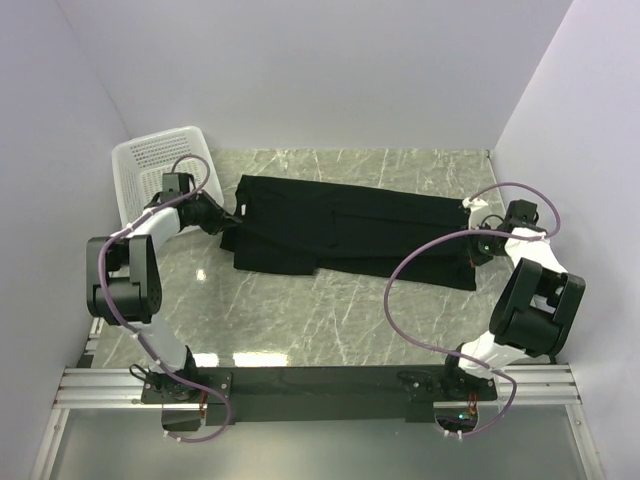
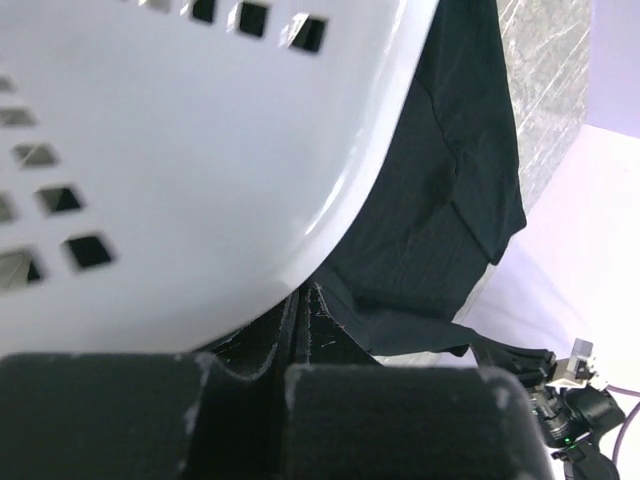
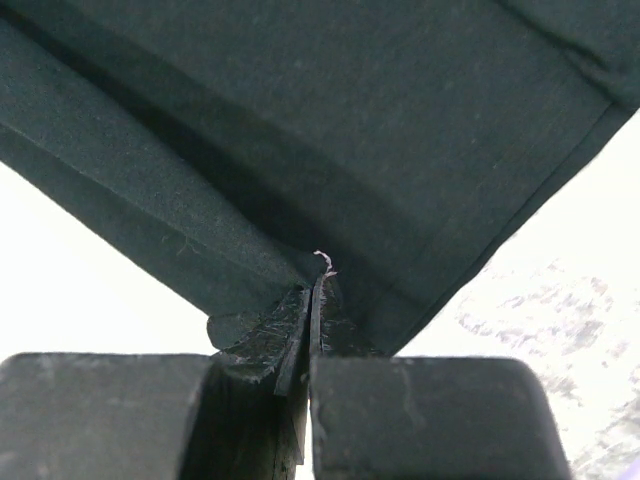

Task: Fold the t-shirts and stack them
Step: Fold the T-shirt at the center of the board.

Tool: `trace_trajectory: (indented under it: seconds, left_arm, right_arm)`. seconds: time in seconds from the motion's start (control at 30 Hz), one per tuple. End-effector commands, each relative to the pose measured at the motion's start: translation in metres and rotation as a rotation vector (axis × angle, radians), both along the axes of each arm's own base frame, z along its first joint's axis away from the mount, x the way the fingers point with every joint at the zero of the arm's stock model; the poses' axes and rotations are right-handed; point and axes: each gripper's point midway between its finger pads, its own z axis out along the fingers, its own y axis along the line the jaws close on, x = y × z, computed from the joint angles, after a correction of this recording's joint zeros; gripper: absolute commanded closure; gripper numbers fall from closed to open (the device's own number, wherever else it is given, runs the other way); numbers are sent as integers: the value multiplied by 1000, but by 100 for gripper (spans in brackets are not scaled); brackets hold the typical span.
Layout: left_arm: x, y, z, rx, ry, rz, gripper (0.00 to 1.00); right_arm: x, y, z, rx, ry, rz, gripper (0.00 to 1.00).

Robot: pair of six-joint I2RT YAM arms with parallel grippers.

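Observation:
A black t-shirt [image 1: 345, 230] lies stretched across the marble table between my two grippers, partly folded lengthwise. My left gripper [image 1: 230, 217] is at the shirt's left end, beside the white basket, and its jaws are closed on the fabric edge [image 2: 345, 315]. My right gripper [image 1: 474, 243] is at the shirt's right end, shut on a pinch of the cloth [image 3: 318, 275]. In the right wrist view the black t-shirt [image 3: 330, 120] hangs taut away from the fingertips. In the left wrist view the shirt [image 2: 450, 200] runs off to the right.
A white perforated laundry basket [image 1: 160, 172] stands at the back left corner, close against my left wrist; its wall [image 2: 180, 150] fills most of the left wrist view. White walls enclose the table on three sides. A metal rail [image 1: 320, 385] runs along the near edge.

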Motion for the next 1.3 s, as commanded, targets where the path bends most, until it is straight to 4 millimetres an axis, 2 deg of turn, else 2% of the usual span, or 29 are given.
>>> trace_trajectory:
  seconds: [0.0, 0.53, 0.83, 1.27]
  left_arm:
    - [23, -2, 18, 19, -81, 6, 99]
    - [49, 0, 11, 108, -77, 14, 99]
    - [53, -1, 3, 137, -58, 12, 99]
    - [60, 9, -3, 191, -44, 31, 99]
  right_arm:
    - [25, -11, 14, -35, -58, -42, 100]
    - [37, -27, 0, -69, -9, -120, 100]
    - [43, -25, 0, -67, -14, -120, 100]
    - [48, -28, -1, -72, -11, -137, 100]
